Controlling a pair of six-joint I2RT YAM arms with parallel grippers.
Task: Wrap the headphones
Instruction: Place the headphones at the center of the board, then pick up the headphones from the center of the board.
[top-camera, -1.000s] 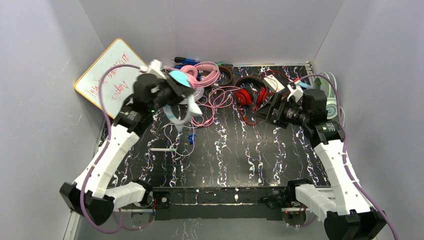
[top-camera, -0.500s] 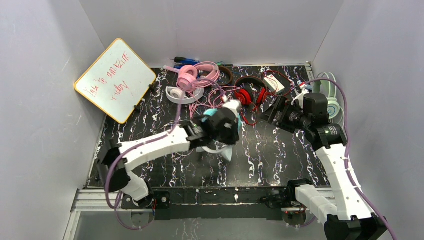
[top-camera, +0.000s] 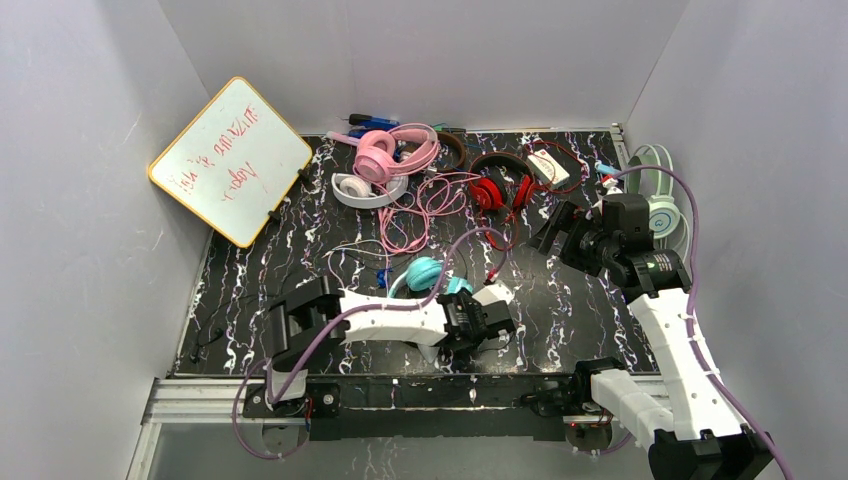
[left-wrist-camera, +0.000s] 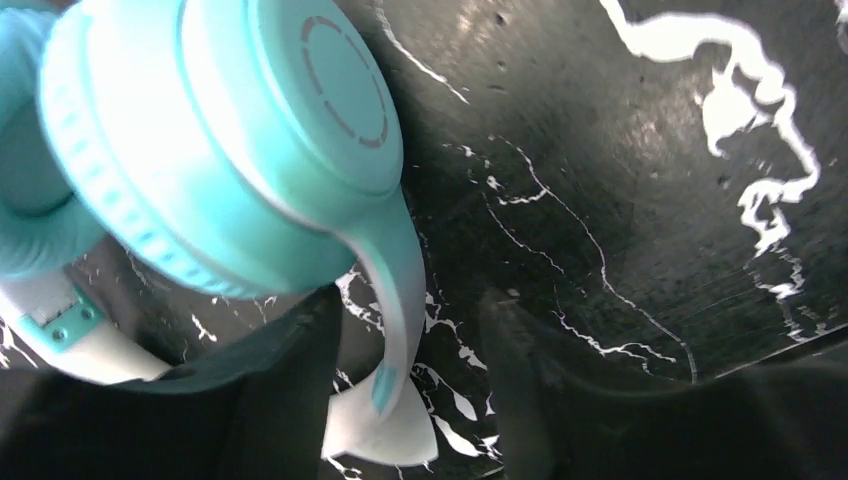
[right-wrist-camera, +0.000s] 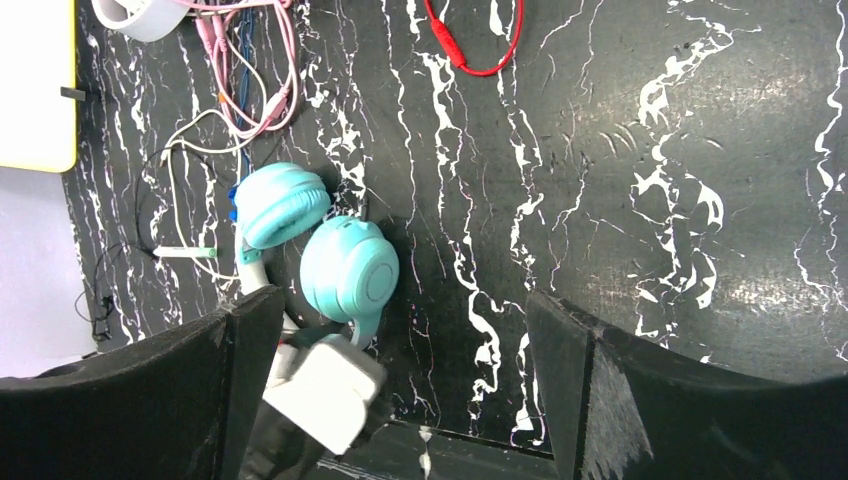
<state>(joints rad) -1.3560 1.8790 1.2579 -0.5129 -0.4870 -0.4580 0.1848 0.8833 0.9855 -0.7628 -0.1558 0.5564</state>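
Where the teal headphones (top-camera: 425, 272) lie on the worktop (top-camera: 570, 310), right of the whiteboard (top-camera: 232, 160) and nearer the arm bases, I see the left gripper (left-wrist-camera: 405, 305) straddling their white headband arm, jaws apart, not pinching. Farther right of the whiteboard, the right gripper (right-wrist-camera: 400, 300) hangs with jaws wide, holding nothing. Pink headphones (top-camera: 385, 155) and red headphones (top-camera: 495, 190) sit just right of the whiteboard.

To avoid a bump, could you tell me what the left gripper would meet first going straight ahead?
Probably the teal headphones: their headband arm lies between the left gripper's parted fingers, with the ear cup just beyond; depth is unclear.
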